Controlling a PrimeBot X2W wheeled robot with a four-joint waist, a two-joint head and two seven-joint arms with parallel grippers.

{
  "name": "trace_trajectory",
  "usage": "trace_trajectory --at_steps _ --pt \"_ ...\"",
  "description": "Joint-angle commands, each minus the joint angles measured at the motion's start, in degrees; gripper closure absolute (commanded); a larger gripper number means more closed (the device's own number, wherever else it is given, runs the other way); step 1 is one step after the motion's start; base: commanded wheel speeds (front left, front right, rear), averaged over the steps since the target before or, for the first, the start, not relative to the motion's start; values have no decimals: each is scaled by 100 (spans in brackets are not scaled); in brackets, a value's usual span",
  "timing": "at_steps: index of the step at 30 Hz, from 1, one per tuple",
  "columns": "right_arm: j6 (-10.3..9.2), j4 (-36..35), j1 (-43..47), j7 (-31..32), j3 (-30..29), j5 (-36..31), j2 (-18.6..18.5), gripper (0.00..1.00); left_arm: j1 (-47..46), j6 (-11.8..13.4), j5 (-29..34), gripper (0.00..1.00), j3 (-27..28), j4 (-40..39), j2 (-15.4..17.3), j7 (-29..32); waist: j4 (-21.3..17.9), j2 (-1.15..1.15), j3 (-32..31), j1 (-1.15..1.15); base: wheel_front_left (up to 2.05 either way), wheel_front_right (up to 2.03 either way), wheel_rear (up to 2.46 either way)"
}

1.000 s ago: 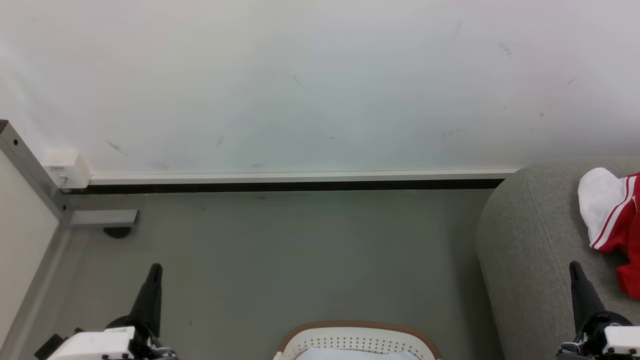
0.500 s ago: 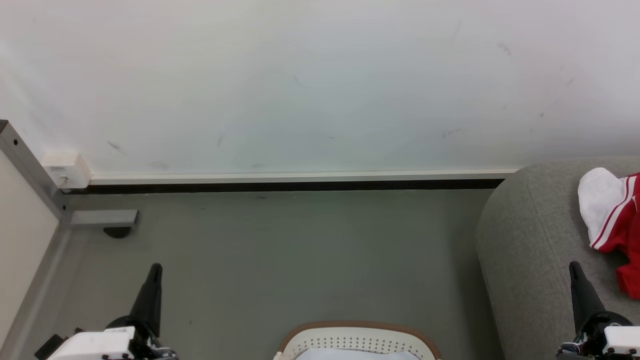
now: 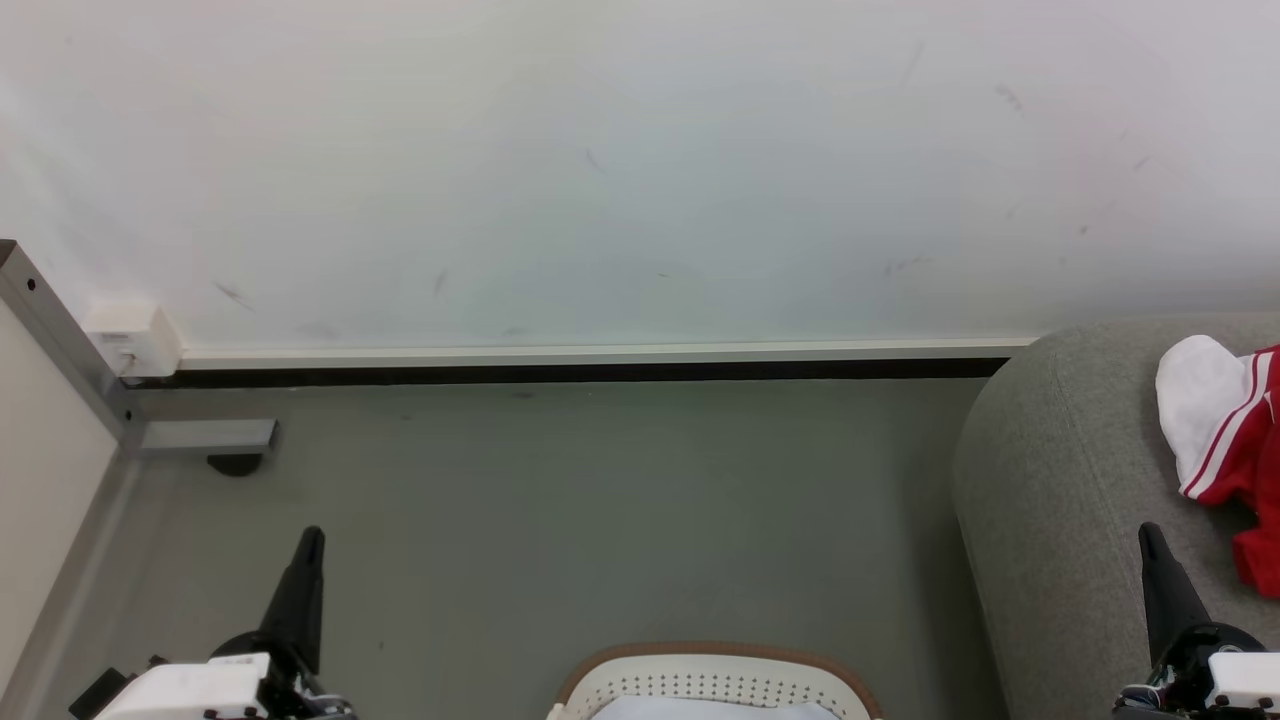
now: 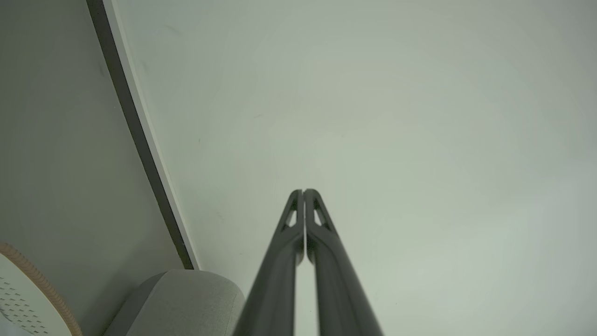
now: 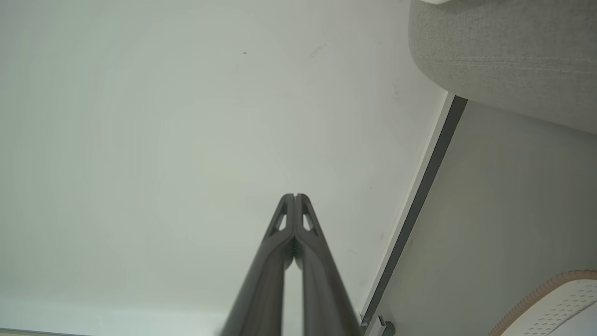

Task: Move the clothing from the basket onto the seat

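Red clothing with a white panel and striped trim [image 3: 1225, 445] lies on the light-grey seat [image 3: 1050, 500] at the right edge of the head view. The white perforated basket with its tan rim [image 3: 715, 655] pokes up at the bottom centre; its inside is mostly out of view. My left gripper [image 3: 310, 535] stands shut at the lower left, over the floor. Beside the clothing, my right gripper [image 3: 1147, 530] stands shut over the seat, holding nothing. Both wrist views show the fingertips pressed together: left gripper [image 4: 303, 191], right gripper [image 5: 295, 196]. The seat [image 4: 186, 298] and the basket [image 4: 28, 289] show again at the lower left of the left wrist view.
A white wall [image 3: 640, 170] with a dark skirting strip [image 3: 580, 371] runs across ahead. Grey floor [image 3: 600, 510] lies between the arms. A metal frame post with a white box [image 3: 130, 340] and a foot [image 3: 210, 440] stands at the left.
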Motion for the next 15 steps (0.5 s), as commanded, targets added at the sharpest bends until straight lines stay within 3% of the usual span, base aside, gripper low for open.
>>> trace_trajectory --at_steps 1,15 --pt "-13 -8 -51 -15 -5 28 -55 100 -60 5 -67 100 16 3 13 22 0 0 0 0 0 0 0" --pt "-14 -11 -50 -19 10 48 -61 100 -60 5 -67 100 16 3 12 22 0 0 0 0 0 0 0"
